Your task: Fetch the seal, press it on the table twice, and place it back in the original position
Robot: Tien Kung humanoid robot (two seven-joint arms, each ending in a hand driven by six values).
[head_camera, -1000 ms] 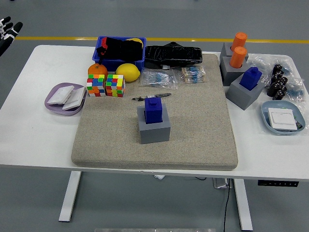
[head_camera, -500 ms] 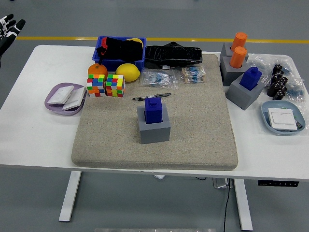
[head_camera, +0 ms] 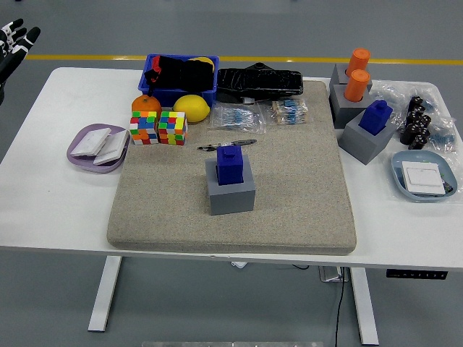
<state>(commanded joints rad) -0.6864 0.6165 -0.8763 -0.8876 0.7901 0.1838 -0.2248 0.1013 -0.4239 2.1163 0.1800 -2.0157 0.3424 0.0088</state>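
A: Status check. Where is the seal?

B: The blue seal (head_camera: 230,165) sits upright in its grey holder (head_camera: 231,189), on the beige mat (head_camera: 289,181), just in front of the black pen (head_camera: 226,145). Nothing is touching it.

A: Robot hand positions?

B: Only 1 in view. The left robot hand (head_camera: 14,45) is at the far left corner, off the surface (head_camera: 58,195) and well apart from the seal, fingers spread wide, holding nothing. The right one is not in view.

A: Any stamp marks on the mat?

B: None I can make out; the mat's texture would hide faint ones.

A: So progress?

B: I judge the task at its start. Seal seated in the holder, not yet fetched; 0 of 2 presses evident. All 3 steps remain: fetch, press 2 times, return to the holder.

A: Any ambiguity about the target?

B: Some. A second blue seal (head_camera: 376,116) stands in another grey holder right of the mat, with 2 orange seals (head_camera: 357,74) behind it. The one in front of the pen, central on the mat, looks the likelier target, but that is my reading.
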